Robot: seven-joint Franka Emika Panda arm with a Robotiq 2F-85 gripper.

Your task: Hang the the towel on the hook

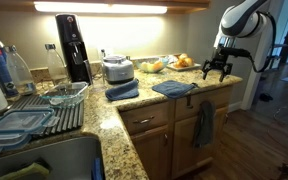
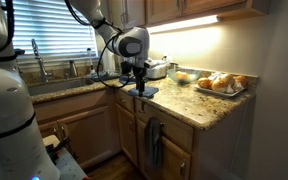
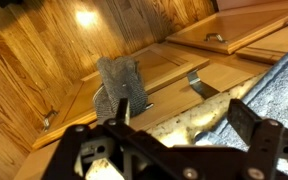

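Observation:
The slate-blue towel (image 1: 173,88) lies flat on the granite counter near its front edge. It also shows in the other exterior view (image 2: 144,91) and at the right edge of the wrist view (image 3: 284,90). My gripper (image 1: 217,68) (image 2: 137,82) (image 3: 182,113) is open and empty, hovering just above the counter edge beside the towel. A darker grey-blue towel (image 1: 203,122) (image 2: 154,140) (image 3: 119,85) hangs on the cabinet front below. I can make out the hook itself.
A thicker folded blue towel (image 1: 122,90) lies further along the counter by a white appliance (image 1: 117,68). Plates of food (image 2: 222,84) stand at the counter's end. A dish rack (image 1: 44,105) and a sink (image 1: 44,160) are at the other end. A metal cabinet handle (image 3: 196,82) shows below.

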